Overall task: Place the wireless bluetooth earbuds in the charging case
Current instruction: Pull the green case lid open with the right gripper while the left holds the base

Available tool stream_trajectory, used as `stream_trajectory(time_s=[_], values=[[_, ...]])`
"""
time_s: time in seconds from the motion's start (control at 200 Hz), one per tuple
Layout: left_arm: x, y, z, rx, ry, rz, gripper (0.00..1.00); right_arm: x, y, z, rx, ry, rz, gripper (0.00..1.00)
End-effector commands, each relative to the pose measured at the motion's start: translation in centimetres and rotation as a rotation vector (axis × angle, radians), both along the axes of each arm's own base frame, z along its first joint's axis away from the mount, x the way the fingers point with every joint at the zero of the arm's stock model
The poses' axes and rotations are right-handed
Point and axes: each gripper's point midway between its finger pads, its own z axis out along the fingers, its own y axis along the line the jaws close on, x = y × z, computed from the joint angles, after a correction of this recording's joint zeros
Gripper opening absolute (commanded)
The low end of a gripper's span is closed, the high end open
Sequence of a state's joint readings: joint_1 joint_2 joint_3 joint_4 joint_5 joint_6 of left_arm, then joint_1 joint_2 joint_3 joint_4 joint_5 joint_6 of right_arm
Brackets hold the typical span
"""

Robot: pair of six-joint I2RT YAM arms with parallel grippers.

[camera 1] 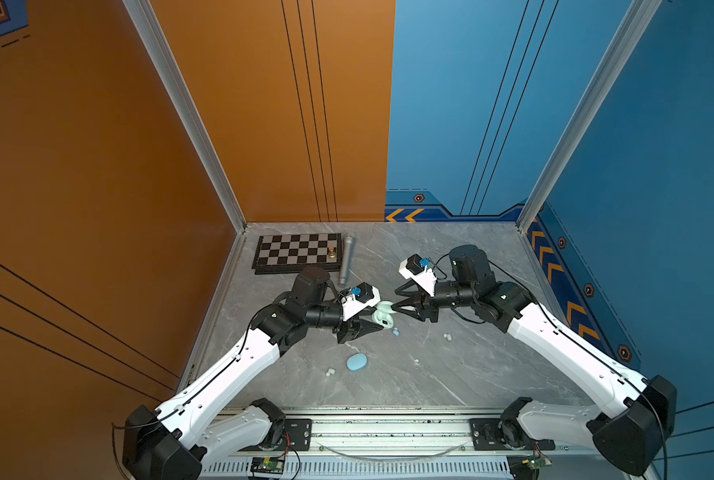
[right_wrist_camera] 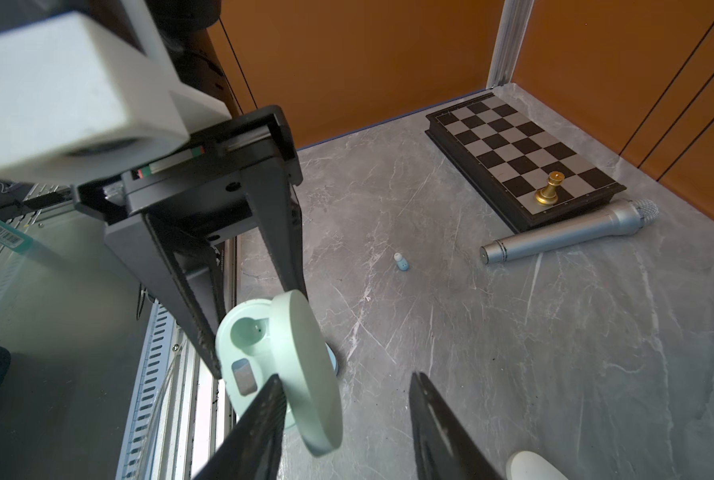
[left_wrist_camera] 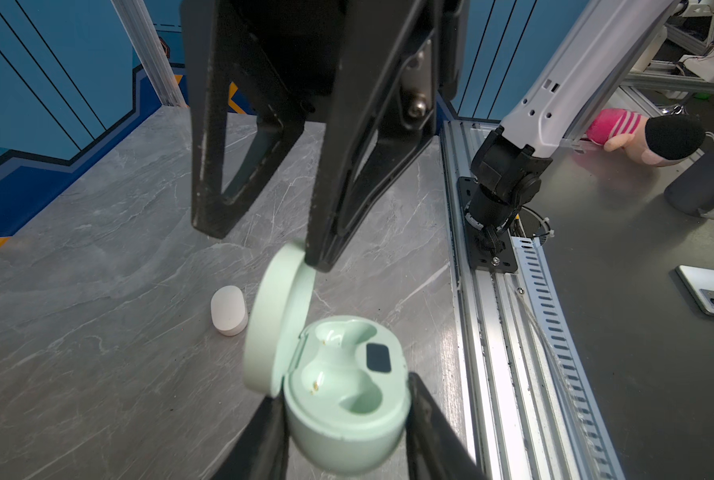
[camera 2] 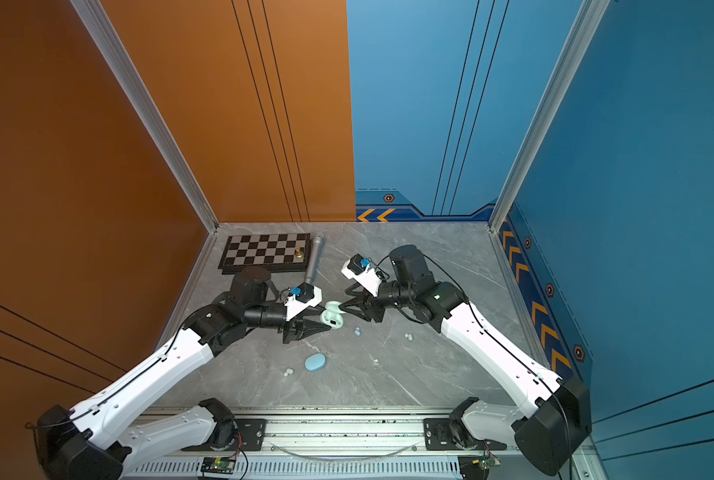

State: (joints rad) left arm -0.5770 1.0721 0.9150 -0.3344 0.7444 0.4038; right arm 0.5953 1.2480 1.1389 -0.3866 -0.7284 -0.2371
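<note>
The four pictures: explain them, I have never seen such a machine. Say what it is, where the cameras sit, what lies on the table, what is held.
This is a robot with two black-and-white arms mounted on a rail, each ending in a two-fingered gripper. Two pictures look down from one overhead camera pair; the other two come from cameras on the wrists. On the grey marble-patterned table lie a black-and-silver chessboard carrying a gold chess piece, a silver microphone, a closed light blue oval case, a tiny light blue plastic earbud, one pale earbud and another. The left gripper clamps a pale green oval plastic charging case, its lid raised and both wells empty. The right gripper is open, one fingertip at the lid's rim.
</note>
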Motion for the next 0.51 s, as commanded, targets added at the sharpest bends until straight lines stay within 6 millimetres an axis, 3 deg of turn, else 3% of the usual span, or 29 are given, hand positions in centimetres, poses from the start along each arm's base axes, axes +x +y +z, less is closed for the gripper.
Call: stream_trajectory(time_s=[0.0,0.501], values=[[-0.4,-0.3,0.8,-0.010,-0.008,-0.029,0.00,0.4,-0.2,0.3,0.001,-0.043,-0.020,0.47],[0.6,-1.0,1.2,-0.018,-0.014,-0.015,0.00,-1.2,0.1,-1.3,-0.021,-0.005,0.060,0.41]])
